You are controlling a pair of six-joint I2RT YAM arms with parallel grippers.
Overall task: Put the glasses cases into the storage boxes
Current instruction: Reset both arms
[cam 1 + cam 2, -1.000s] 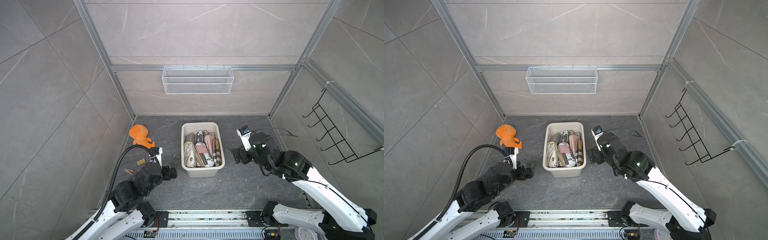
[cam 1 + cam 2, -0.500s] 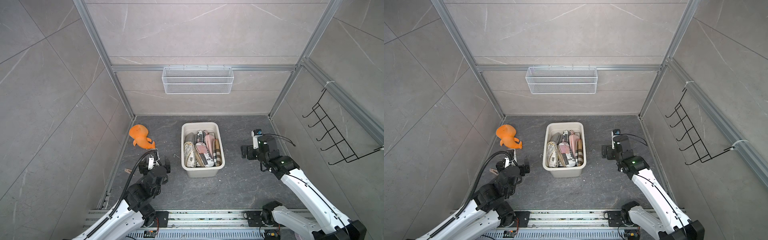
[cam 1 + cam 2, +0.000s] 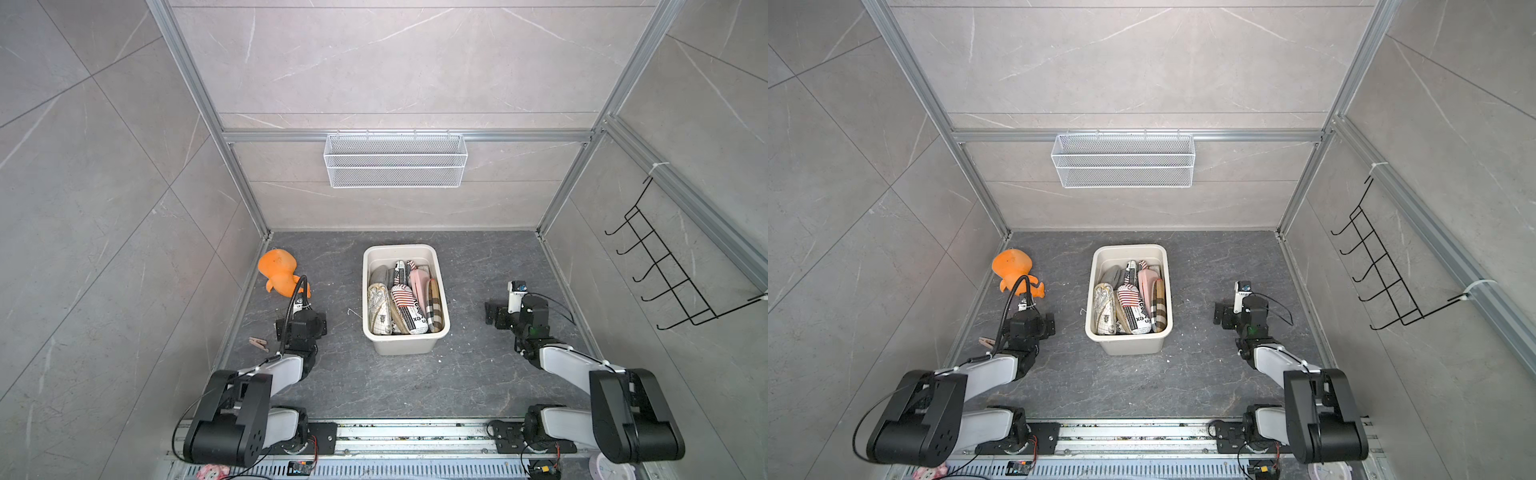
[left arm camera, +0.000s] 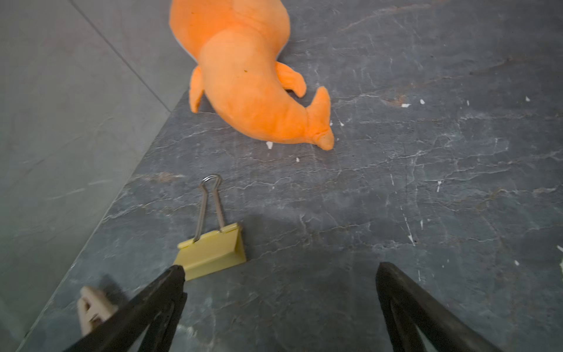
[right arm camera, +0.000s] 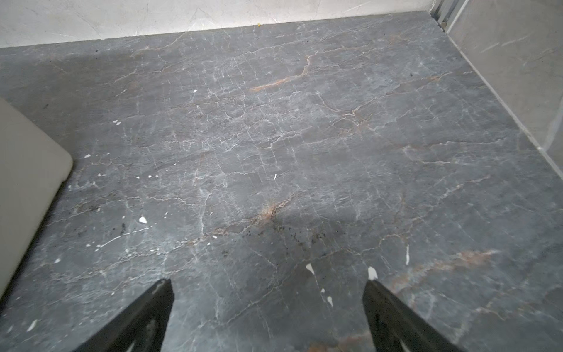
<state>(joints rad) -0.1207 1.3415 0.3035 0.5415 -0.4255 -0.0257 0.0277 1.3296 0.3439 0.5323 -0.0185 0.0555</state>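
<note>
The table (image 3: pixel 469 374) shows no loose case. The cream storage box (image 3: pixel 399 248) sits between the left tool (image 4: pixel 278 274) and the right tool (image 5: pixel 268 286), well apart from both, with the glasses cases (image 3: pixel 401 303) packed inside. Both tools have pulled back from it, wide open and empty; the sorting looks finished.

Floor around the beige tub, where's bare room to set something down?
Bare: between the tub and the right gripper, and in front of the tub. Crowded: the left wall strip, with orange plush, binder clip, clothespin and left gripper.
</note>
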